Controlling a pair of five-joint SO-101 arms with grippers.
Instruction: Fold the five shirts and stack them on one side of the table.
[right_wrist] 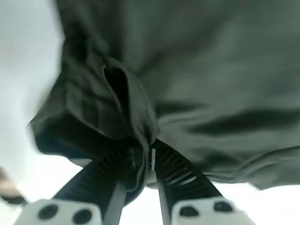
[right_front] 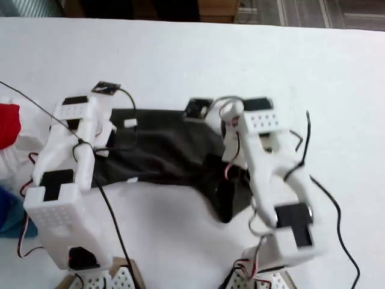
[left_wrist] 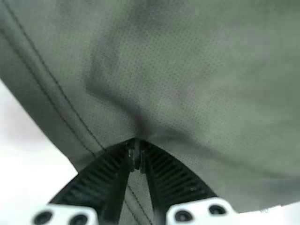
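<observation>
A dark grey shirt [right_front: 165, 150] lies spread across the middle of the white table, bunched at its right end. My left gripper [left_wrist: 136, 157] is shut on a pinch of the dark shirt [left_wrist: 178, 79] near its hem seam. It sits over the shirt's left edge in the high view [right_front: 102, 141]. My right gripper [right_wrist: 143, 161] is shut on a thick fold of the same shirt [right_wrist: 211, 70], at the shirt's right side [right_front: 231, 150]. A red shirt [right_front: 7, 123] and a blue shirt [right_front: 9, 211] lie at the table's left edge.
The white table [right_front: 198, 60] stretches bare behind the shirt. White cloth [right_front: 15, 159] lies by the red and blue shirts at the left. Both arm bases [right_front: 96, 277] stand at the near edge, with cables hanging around them.
</observation>
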